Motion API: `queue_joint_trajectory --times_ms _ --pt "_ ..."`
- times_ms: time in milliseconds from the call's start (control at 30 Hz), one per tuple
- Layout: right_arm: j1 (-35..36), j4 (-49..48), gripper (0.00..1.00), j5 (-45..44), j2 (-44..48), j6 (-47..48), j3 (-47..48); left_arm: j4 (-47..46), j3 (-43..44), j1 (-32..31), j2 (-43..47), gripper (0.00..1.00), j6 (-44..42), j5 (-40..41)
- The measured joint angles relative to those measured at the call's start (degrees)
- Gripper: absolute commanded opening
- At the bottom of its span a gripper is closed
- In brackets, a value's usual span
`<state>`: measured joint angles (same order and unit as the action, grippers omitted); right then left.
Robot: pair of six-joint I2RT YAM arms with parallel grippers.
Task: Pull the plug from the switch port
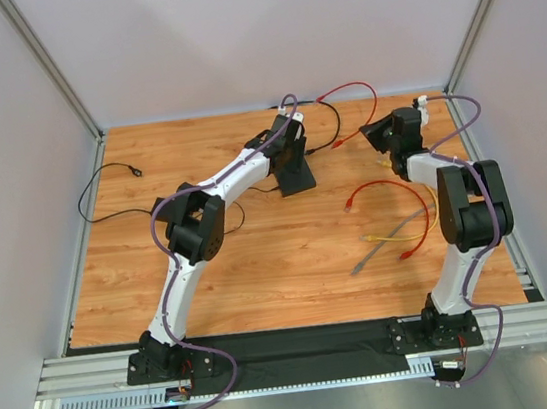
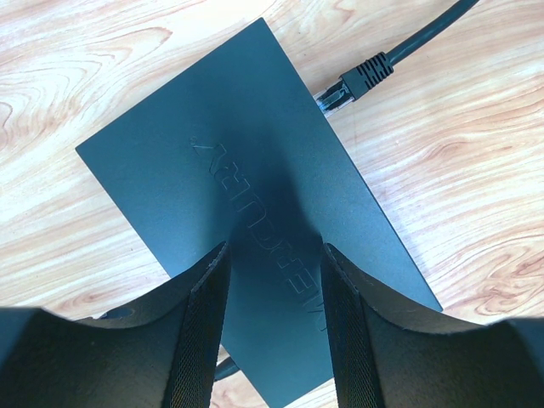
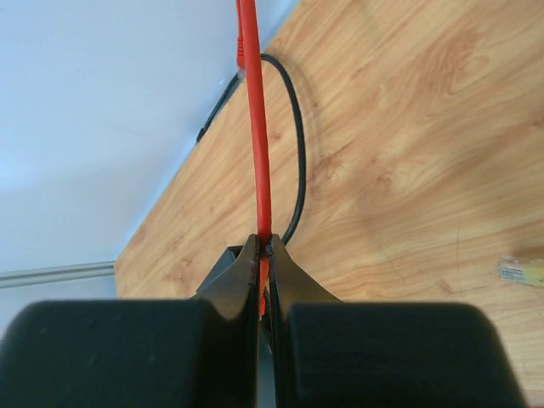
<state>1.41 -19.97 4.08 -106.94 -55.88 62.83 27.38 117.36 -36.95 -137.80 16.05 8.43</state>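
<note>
The switch (image 2: 255, 187) is a flat black box lying on the wooden table, under my left gripper (image 2: 274, 280). The left fingers are spread apart over its top face, open and clamping nothing. A black plug (image 2: 361, 78) sits in a socket on the switch's side. In the top view the switch (image 1: 296, 173) lies mid-table, far side. My right gripper (image 3: 263, 242) is shut on a red cable (image 3: 259, 153). The cable's red plug (image 3: 240, 53) hangs free, away from the switch. In the top view that plug (image 1: 338, 141) lies between the switch and the right gripper (image 1: 377, 133).
A black cable (image 3: 297, 144) curves over the table behind the red one. A second red cable (image 1: 393, 189), a yellow cable (image 1: 399, 236) and a grey cable (image 1: 385, 245) lie by the right arm. Another black cable (image 1: 108, 176) lies far left. Walls enclose the table.
</note>
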Motion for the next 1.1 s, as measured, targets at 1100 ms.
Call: queue_joint_trajectory --times_ms 1100 --pt "-9.07 31.36 0.0 -10.23 44.35 -5.16 -20.02 -0.68 -0.35 0.37 0.17 0.55 -0.35 -1.88"
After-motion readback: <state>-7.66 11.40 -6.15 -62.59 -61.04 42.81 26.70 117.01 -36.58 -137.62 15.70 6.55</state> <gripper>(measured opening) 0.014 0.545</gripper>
